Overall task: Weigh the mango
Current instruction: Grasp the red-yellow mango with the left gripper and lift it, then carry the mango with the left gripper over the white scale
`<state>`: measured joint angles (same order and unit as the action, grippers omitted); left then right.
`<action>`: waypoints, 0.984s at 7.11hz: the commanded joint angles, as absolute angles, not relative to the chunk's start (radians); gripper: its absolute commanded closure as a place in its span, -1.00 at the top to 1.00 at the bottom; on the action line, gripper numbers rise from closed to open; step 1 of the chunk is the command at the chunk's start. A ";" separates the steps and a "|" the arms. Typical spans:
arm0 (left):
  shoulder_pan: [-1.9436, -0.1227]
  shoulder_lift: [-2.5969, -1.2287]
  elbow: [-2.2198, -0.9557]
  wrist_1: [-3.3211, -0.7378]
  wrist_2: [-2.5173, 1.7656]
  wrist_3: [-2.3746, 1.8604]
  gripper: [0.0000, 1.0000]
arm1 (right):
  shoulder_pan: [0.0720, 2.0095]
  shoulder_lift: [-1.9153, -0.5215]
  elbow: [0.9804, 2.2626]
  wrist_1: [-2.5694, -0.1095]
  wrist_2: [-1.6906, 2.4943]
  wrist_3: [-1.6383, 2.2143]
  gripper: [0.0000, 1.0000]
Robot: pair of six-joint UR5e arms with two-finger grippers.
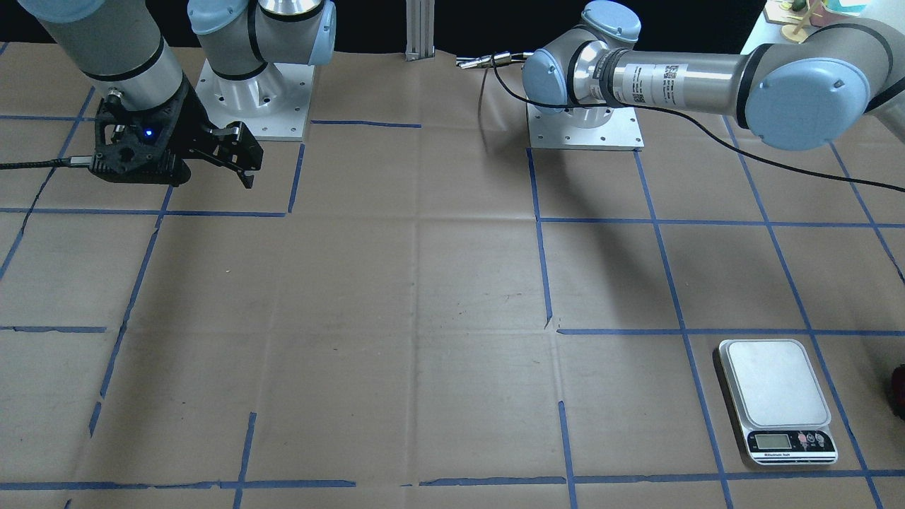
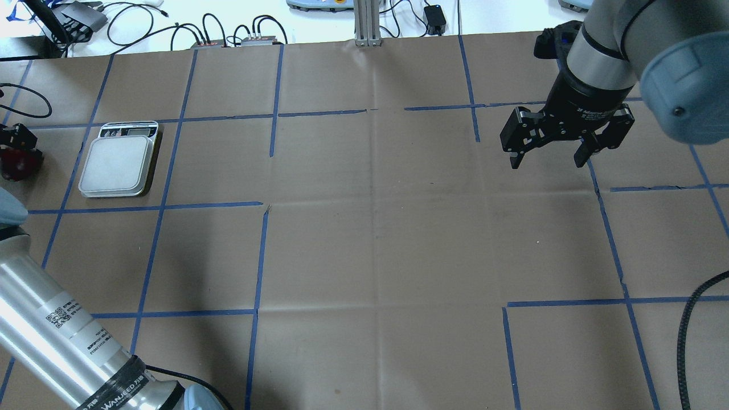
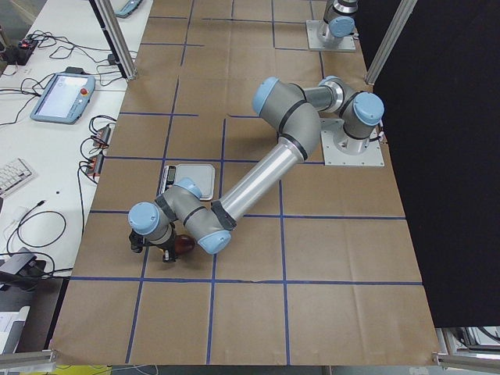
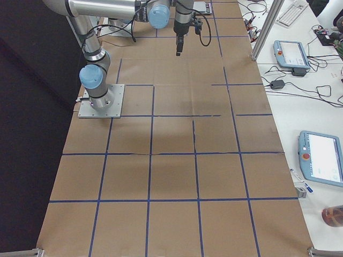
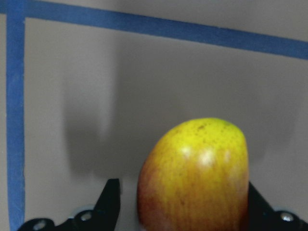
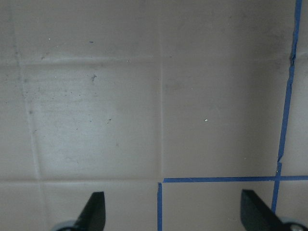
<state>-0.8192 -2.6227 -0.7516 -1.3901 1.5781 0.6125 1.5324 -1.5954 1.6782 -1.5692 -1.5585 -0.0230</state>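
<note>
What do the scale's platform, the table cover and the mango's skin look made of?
Scale platform: brushed metal or pale plastic, cannot tell which; matte silver-white with rounded corners.
Table cover: brown kraft-type paper, matte, with visible fold creases. The grid lines look like blue tape.
Mango: natural fruit skin, smooth and slightly glossy, with small highlights and fine dark speckles.

mango (image 5: 195,178) skin smooth & glossy, table paper (image 2: 370,228) matt w/ creases.
</note>
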 commanded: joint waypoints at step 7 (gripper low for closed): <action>-1.074 -2.238 -1.245 -1.383 1.588 0.584 -0.91 | 1.532 -1.595 1.678 -1.569 -1.559 -0.023 1.00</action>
<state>-1.0601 -2.2462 -1.1760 -1.4501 1.5883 0.5821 1.5324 -1.5954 1.6782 -1.5693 -1.5585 -0.0230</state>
